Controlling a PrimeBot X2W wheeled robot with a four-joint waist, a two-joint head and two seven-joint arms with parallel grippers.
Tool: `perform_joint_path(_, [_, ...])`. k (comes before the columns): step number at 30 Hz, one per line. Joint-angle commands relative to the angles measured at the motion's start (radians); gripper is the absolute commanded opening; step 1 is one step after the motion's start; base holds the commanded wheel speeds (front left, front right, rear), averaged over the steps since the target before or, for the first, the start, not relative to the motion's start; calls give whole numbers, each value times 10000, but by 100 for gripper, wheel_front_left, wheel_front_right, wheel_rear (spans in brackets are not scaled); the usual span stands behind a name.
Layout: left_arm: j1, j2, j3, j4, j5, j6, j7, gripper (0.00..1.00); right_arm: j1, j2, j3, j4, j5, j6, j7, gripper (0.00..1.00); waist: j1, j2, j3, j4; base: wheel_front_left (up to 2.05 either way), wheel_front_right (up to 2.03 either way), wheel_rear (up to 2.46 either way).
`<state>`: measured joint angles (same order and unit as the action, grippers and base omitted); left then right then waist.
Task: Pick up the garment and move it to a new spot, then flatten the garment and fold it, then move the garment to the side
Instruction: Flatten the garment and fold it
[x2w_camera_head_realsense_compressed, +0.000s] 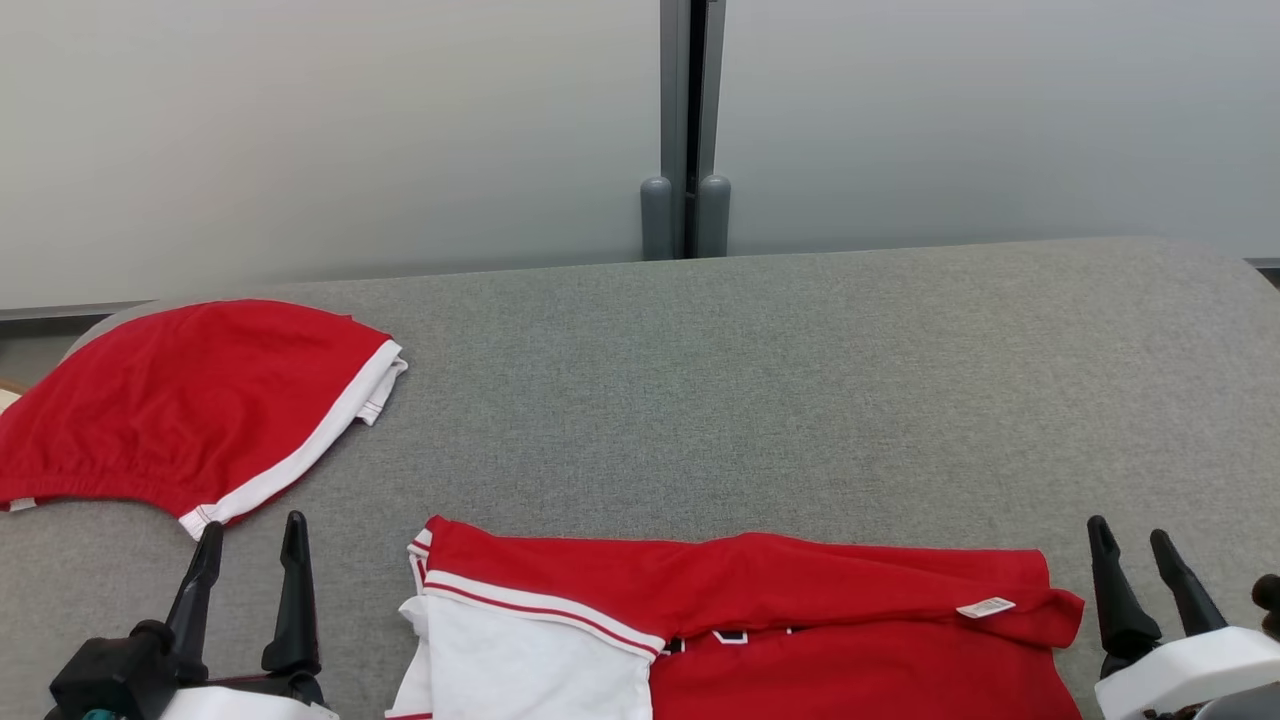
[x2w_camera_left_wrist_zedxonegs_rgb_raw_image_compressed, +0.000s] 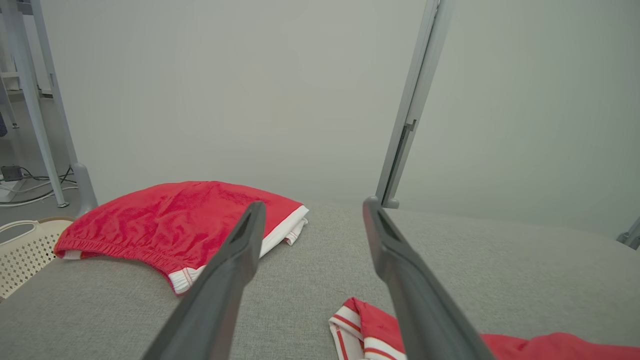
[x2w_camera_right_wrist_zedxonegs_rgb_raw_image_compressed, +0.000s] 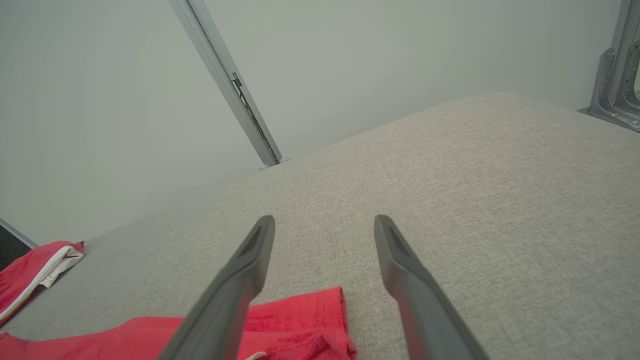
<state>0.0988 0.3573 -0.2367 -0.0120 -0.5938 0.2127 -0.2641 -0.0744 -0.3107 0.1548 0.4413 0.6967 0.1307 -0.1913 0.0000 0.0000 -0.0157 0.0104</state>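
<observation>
A red and white garment (x2w_camera_head_realsense_compressed: 740, 620) lies partly folded on the grey padded table (x2w_camera_head_realsense_compressed: 800, 400) at the near edge, between my two grippers; a small white tag sits near its right end. Its left corner (x2w_camera_left_wrist_zedxonegs_rgb_raw_image_compressed: 360, 325) shows low in the left wrist view, and its right end (x2w_camera_right_wrist_zedxonegs_rgb_raw_image_compressed: 305, 320) lies under the fingers in the right wrist view. My left gripper (x2w_camera_head_realsense_compressed: 250, 540) stands open just left of it, holding nothing. Just right of the garment my right gripper (x2w_camera_head_realsense_compressed: 1130, 540) is open and empty too.
A pair of red shorts with white trim (x2w_camera_head_realsense_compressed: 180, 410) lies folded at the table's far left. A pale perforated basket (x2w_camera_left_wrist_zedxonegs_rgb_raw_image_compressed: 22, 250) stands beyond the table's left edge. Grey partition panels with a metal post (x2w_camera_head_realsense_compressed: 687, 130) rise behind the table.
</observation>
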Motion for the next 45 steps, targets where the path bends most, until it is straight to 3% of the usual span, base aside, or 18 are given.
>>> perform_joint_path(1, [71, -11, 73, 35, 100, -62, 2, 100, 124, 63, -18, -36, -42, 1, 78, 100, 0, 0, 2, -1, 0, 0, 0])
perform_joint_path(9, [-121, -501, 441, 435, 687, -807, 1, 100, 239, 656, -617, 255, -322, 1, 2072, 100, 0, 0, 59, -50, 0, 0, 0])
perform_joint_path(13, [-314, -655, 435, 694, 881, -1057, 1, 100, -72, 1059, -1023, 1256, -232, 1, 3566, 100, 0, 0, 110, 22, 0, 0, 0])
perform_joint_path(24, [-297, -737, 416, 889, 1002, -1120, 1, 100, -527, 1886, -1225, 2256, 340, 1, 4490, 100, 0, 0, 231, 327, 0, 0, 0])
perform_joint_path(25, [-312, -735, 392, 891, 1006, -1128, 1, 100, -564, 1905, -1177, 2280, 361, 1, 4482, 67, 0, 0, 239, 349, 0, 0, 0])
perform_joint_path(26, [-329, -731, 373, 892, 1003, -1131, 3, 100, -602, 1906, -1129, 2260, 344, 1, 4406, 47, 0, 0, 245, 368, 0, 0, 0])
perform_joint_path(27, [-345, -728, 362, 894, 1000, -1125, 7, 100, -633, 1903, -1109, 2246, 378, 1, 4330, 0, 0, 0, 250, 385, 0, 0, 0])
perform_joint_path(35, [-224, -757, 335, 854, 930, -1039, 17, 100, -964, 1535, -1158, 1835, 842, 1, 3536, 0, 0, 0, 252, 359, 0, 0, 0])
perform_joint_path(45, [-218, -825, 420, 648, 930, -928, 11, 100, -1533, 198, -1845, 1602, 781, -1, 3047, 0, 0, 0, 303, 114, 0, 0, 0])
